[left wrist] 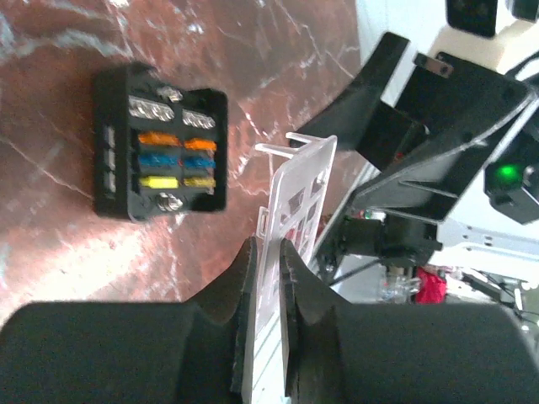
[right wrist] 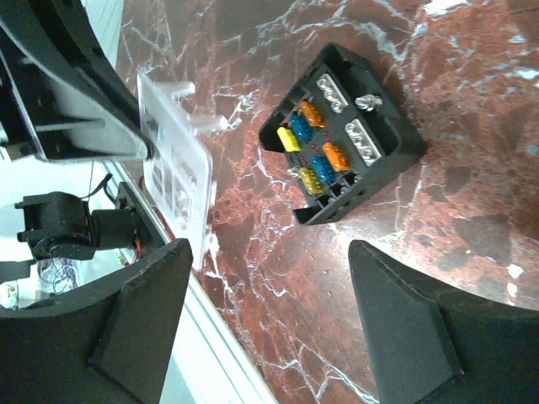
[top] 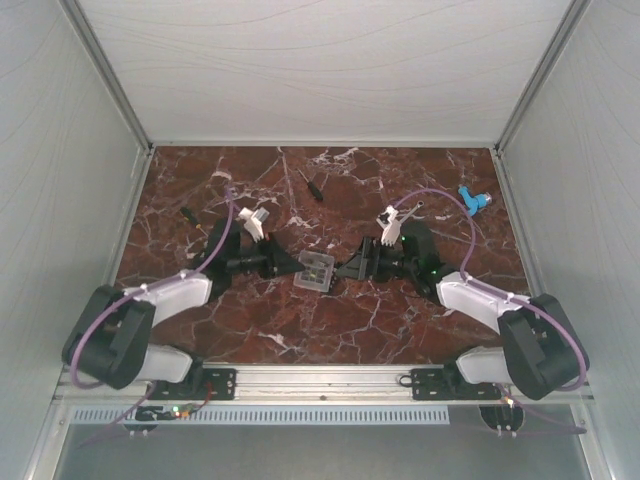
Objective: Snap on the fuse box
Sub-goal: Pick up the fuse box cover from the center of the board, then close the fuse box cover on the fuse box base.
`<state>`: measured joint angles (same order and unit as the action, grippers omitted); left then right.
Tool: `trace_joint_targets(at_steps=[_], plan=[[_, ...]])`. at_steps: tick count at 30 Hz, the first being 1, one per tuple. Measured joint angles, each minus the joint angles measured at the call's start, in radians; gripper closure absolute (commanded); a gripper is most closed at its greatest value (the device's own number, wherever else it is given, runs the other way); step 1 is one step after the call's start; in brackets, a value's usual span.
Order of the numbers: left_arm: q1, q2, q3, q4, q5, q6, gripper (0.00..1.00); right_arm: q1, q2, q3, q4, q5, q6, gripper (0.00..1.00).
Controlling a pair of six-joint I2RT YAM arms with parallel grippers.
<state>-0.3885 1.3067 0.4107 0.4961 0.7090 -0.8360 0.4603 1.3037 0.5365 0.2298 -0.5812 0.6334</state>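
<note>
Two pincers: left pincer pressed onto the clear lid; right pincer spread, holding nothing.
Fuse box: flat on the table, mid-table between the arms, open face up, coloured fuses showing.
Lid position: on edge, just beside the box, not over it.
Step advice: probably tip the lid flat, square its tabs to the box walls, press evenly; the right pincer could steady the box.

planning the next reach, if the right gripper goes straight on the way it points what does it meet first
Probably the fuse box, lying on the table just ahead of the open right gripper. The clear lid is off to one side; depth is unclear.
</note>
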Motion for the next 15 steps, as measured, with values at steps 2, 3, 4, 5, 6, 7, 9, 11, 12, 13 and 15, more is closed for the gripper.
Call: trace_joint_targets(at_steps=[2,3,4,5,6,7,9,11,12,13,15], plan=[[0.011,0.059,0.072,-0.056,0.004,0.048,1.0,-0.014,-0.004,-0.009,0.005,0.001,0.0,0.27],[0.014,0.09,0.108,-0.086,0.007,0.073,1.0,-0.02,-0.004,-0.014,0.006,0.001,0.0,0.27],[0.015,0.119,0.139,-0.111,0.011,0.096,1.0,-0.024,-0.004,-0.02,0.007,0.002,0.0,0.27],[0.015,0.144,0.166,-0.132,0.013,0.116,1.0,-0.026,-0.004,-0.026,0.007,0.003,0.0,0.27],[0.015,0.171,0.196,-0.156,0.018,0.138,1.0,-0.029,-0.004,-0.03,0.007,0.003,-0.001,0.27],[0.015,0.194,0.219,-0.174,0.021,0.156,1.0,-0.03,-0.003,-0.032,0.007,0.003,-0.002,0.27],[0.015,0.241,0.266,-0.21,0.033,0.192,1.0,-0.031,0.003,-0.032,0.01,0.003,-0.005,0.27],[0.015,0.287,0.304,-0.226,0.046,0.214,1.0,-0.031,0.01,-0.032,0.014,0.002,-0.01,0.27],[0.015,0.306,0.316,-0.231,0.053,0.222,1.0,-0.032,0.013,-0.032,0.014,0.002,-0.011,0.27],[0.015,0.325,0.329,-0.237,0.06,0.232,1.0,-0.032,0.016,-0.032,0.014,0.002,-0.013,0.27],[0.014,0.364,0.348,-0.246,0.071,0.246,1.0,-0.034,0.021,-0.032,0.016,0.002,-0.017,0.27]])
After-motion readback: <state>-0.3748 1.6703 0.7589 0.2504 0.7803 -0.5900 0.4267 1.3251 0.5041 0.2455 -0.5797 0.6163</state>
